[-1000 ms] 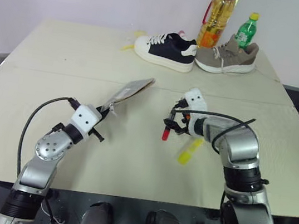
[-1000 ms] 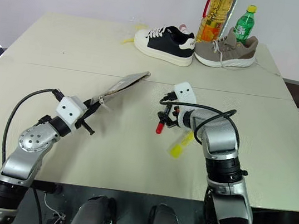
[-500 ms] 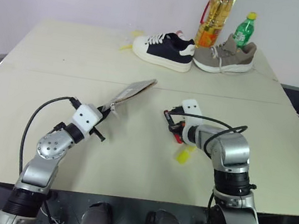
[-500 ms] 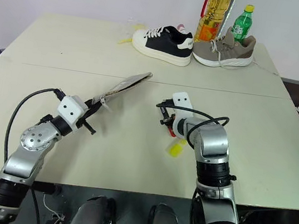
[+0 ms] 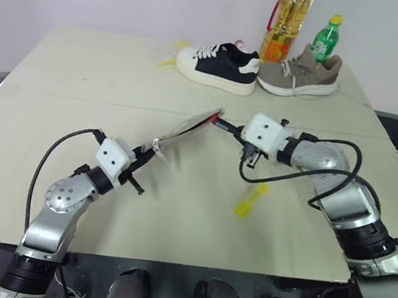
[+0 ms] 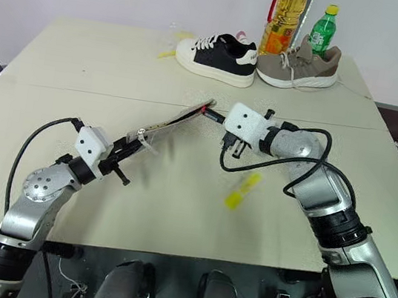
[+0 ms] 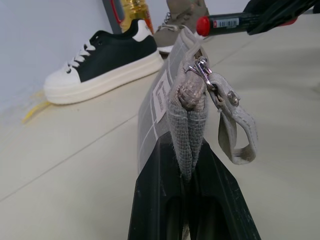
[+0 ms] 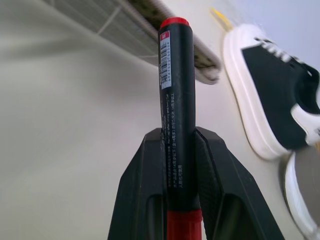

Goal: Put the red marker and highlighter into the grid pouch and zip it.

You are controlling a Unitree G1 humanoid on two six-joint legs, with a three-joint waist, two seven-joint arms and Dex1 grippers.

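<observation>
The left gripper (image 7: 186,187) was clamped on the grid pouch (image 7: 165,100); the right gripper (image 8: 176,150) pinched the red marker (image 8: 174,90), tip at the pouch's far end.

- Both arms were silver metal with black joints.
- A white housing sat behind each black-fingered hand (image 5: 138,171).
- Black cables looped along both forearms.

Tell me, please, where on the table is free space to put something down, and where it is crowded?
Free: the wide left part of the table, beside the black-and-white sneaker, and the near strip in front of the highlighter. Crowded: the far edge with both sneakers, oil bottle and green bottle, and the middle, where the grid pouch meets the red marker.
</observation>
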